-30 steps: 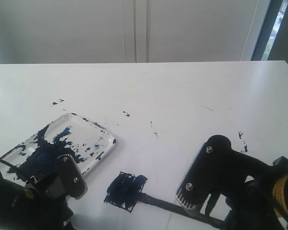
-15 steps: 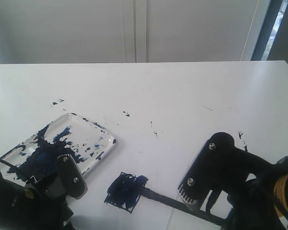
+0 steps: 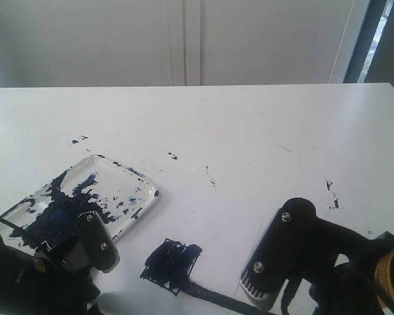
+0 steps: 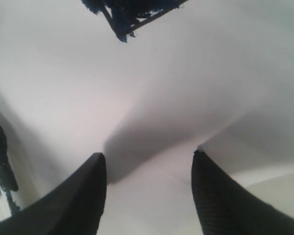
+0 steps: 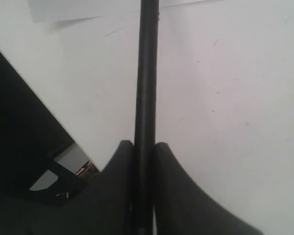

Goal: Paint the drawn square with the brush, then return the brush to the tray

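Filling looks nearly complete: the small black-outlined drawn square [image 3: 171, 264] is smeared dark blue, the long thin black brush [image 5: 146, 88], pinched by the right gripper [image 5: 144, 149], touching its edge; left gripper [image 4: 148, 164] gapes empty; return to the clear paint-blotched tray [image 3: 136, 178] nearby remains

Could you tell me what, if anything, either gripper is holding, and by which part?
The right gripper clamps the brush by its handle shaft; the left gripper holds nothing.

left claw [image 4: 147, 161] wide — right claw [image 5: 143, 145] tight
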You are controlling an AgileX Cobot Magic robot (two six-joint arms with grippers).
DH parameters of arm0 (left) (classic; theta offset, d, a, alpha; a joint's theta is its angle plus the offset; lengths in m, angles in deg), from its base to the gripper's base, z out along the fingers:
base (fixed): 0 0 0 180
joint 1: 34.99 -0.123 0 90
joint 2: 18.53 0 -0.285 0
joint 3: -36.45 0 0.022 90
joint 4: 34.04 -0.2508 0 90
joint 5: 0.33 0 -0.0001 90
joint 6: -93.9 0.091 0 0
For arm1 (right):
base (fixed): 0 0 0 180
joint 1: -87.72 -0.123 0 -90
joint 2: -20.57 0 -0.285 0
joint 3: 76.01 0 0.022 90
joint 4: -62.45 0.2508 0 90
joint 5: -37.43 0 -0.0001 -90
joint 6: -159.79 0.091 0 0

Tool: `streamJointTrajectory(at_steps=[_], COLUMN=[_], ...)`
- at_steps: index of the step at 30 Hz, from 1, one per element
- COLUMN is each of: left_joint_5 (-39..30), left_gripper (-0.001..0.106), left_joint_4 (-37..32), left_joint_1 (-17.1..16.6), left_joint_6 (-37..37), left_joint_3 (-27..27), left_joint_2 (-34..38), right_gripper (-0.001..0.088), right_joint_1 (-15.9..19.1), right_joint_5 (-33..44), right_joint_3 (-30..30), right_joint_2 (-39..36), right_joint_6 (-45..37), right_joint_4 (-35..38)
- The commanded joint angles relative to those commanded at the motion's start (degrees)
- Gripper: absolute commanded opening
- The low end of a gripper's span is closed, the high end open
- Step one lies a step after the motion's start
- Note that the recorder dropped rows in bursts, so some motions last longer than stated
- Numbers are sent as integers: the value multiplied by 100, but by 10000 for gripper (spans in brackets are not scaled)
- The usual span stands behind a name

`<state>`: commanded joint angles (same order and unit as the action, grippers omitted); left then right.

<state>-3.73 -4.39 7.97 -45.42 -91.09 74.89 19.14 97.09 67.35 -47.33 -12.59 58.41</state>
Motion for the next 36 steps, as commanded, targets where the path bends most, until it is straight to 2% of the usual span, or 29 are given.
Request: streamJointTrajectory(at_steps=[3,8,12,18,22,36], left_joint_5=[0,0,-10,-10,-10,-21], left_gripper=[579,579,579,579,579,579], left_joint_4=[0,0,0,0,0,0], left_joint_1=[0,0,0,0,0,0], left_joint_6=[0,0,0,0,0,0], left_joint_3=[0,0,0,0,0,0], left_joint_2=[0,0,0,0,0,0], right_gripper=[0,0,0,0,0,0], right_joint_1=[0,0,0,0,0,0], right_joint_5=[0,111,154,-190,-190,-265], right_joint_3=[0,0,0,0,0,0], right_joint_2=[0,0,0,0,0,0], right_joint_6=[32,585,585,545,-36,9], right_joint_4=[-204,-1116,-1294,-1121,-175,-152])
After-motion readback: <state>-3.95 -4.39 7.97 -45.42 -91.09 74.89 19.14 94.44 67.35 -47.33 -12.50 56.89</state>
